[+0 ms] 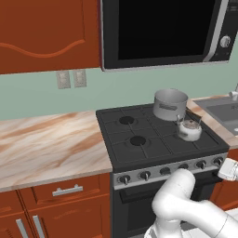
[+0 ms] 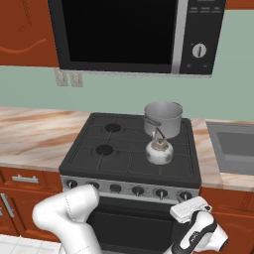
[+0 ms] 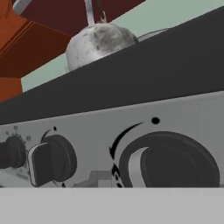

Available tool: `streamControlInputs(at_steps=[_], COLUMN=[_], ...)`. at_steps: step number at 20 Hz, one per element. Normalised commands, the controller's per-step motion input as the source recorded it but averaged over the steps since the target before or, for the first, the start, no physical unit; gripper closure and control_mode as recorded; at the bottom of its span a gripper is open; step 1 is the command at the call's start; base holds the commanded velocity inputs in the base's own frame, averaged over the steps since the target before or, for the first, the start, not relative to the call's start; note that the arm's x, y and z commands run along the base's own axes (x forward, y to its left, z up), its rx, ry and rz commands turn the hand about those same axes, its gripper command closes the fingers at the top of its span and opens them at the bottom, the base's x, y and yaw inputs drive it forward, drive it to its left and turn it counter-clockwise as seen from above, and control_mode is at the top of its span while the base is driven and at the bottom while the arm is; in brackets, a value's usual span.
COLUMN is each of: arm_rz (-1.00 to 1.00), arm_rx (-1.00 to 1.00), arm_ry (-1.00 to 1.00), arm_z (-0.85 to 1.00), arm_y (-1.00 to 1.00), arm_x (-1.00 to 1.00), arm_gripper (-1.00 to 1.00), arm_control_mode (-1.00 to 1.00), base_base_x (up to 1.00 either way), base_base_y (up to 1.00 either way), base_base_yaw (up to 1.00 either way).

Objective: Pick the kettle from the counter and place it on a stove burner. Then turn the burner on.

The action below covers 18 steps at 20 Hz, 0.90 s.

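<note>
Kettle on the stove, near its front right corner

We see the kettle (image 2: 159, 151) on a stove burner (image 1: 190, 137); we cannot tell how our gripper's claw stands.

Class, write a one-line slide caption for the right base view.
Kettle sits on the stove's front right burner before the pot.

The kettle (image 1: 189, 129) sits on the front right part of the black stove (image 1: 158, 137). A grey pot (image 1: 170, 104) is right behind it, with beige counter (image 1: 46, 144) left of the stove.
</note>
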Motion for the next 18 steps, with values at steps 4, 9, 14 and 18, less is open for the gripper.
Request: streamControlInputs(at_steps=[4, 9, 14, 18], arm_rz=[0.29, 0.45, 0.5, 0.5], arm_rx=[0.0, -0.03, -0.07, -0.06], arm_ry=[-0.28, -0.37, -0.33, -0.39], arm_z=[0.01, 0.0, 0.0, 0.0], arm_y=[0.0, 0.0, 0.0, 0.0], arm_x=[-0.18, -0.23, -0.19, -0.05], arm_gripper=[1.0, 1.0, 1.0, 1.0], arm_control_mode=[-1.0, -1.0, -1.0, -1.0], base_base_x=[0.0, 0.0, 0.0, 0.0], base_base_y=[0.0, 0.0, 0.0, 0.0], base_base_yaw=[0.0, 0.0, 0.0, 0.0])
